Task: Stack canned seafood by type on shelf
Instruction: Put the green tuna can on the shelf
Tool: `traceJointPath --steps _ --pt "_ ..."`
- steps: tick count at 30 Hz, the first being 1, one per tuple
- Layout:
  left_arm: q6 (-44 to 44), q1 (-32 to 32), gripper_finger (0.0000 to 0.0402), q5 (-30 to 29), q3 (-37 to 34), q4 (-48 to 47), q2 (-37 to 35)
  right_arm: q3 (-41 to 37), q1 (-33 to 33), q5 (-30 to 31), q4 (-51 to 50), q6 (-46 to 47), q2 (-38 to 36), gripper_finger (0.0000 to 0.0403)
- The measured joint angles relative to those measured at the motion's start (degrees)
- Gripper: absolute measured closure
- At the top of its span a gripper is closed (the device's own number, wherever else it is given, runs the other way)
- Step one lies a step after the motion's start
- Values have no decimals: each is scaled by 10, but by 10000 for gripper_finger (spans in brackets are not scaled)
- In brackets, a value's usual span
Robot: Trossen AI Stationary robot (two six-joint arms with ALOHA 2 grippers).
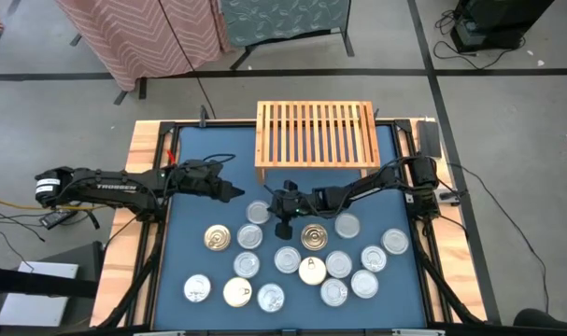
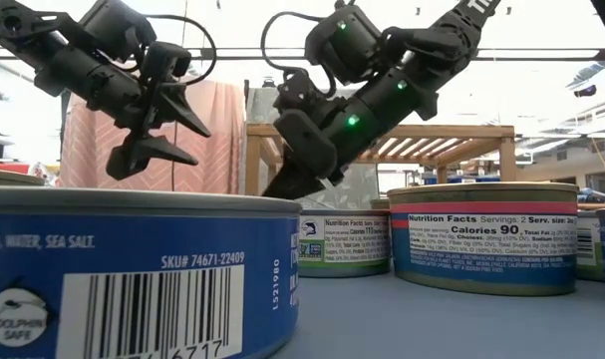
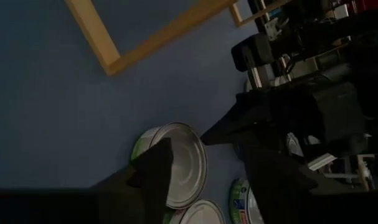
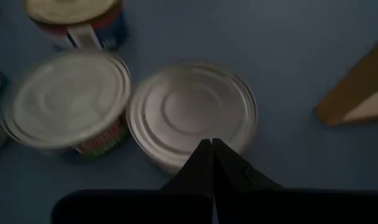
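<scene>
Rigid, smooth, fairly heavy tin (image 4: pixel 192 112): best pinched across its rim by left end effector (image 1: pixel 234 192), now spread; right end effector (image 1: pixel 281 227) pressed together, empty.

Blue mat (image 1: pixel 185 149) on table; pink chevron cloth (image 1: pixel 134 33) behind; cables on floor.

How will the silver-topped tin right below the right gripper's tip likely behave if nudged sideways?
The silver-topped tin is flat and wide and sits lid-up, so it would probably slide rather than tip or roll. Its metal lid looks smooth, so the shut right gripper might slip off it. A neighbouring tin sits close, so a push that way would likely bump it.
</scene>
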Motion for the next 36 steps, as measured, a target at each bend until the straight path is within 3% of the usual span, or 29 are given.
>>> traceJointPath --steps 14,23,28,36 --pt "-19 -1 172 -16 0 2 26 -29 0 6 19 28 -2 403" --pt "-58 -1 172 15 0 31 95 -29 0 10 12 31 -2 403" --pt "-64 -1 172 42 0 56 98 -30 -1 15 -9 34 -1 403" --pt "-66 -1 171 38 0 49 98 -44 -3 10 -15 36 3 403"
